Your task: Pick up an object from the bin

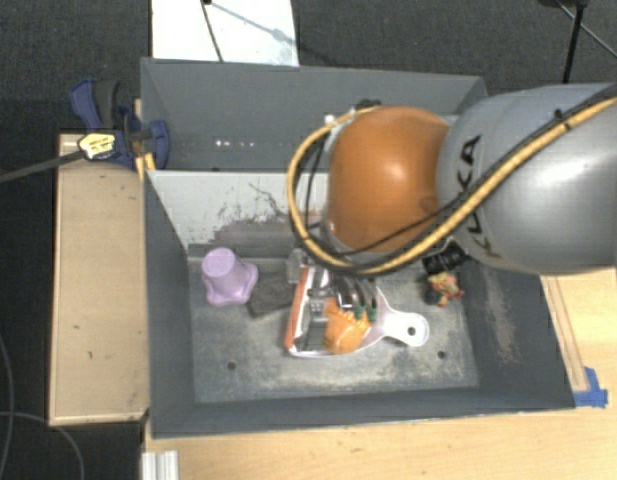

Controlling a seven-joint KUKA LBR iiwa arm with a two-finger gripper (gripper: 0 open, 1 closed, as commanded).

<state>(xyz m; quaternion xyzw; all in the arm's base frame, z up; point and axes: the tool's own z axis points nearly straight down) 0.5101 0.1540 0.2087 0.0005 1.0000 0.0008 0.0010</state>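
— Where's the gripper [313, 320]?
— Low at the middle of the bin [175, 298], right against an orange lump [344, 334] on a white handled scoop [408, 329] (wide or narrow, I cannot tell).
— Around it?
— A dark block [269, 295] just left, a purple cup [226, 276] beyond, a small figure [444, 286] to the right.

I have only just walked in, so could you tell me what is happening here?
The arm, reaching in from the right, has its gripper low in the middle of the grey bin, beside an orange thing on a white handled piece. A lilac cup-like thing lies to the left, a small colourful figure to the right. Whether anything is gripped cannot be seen.
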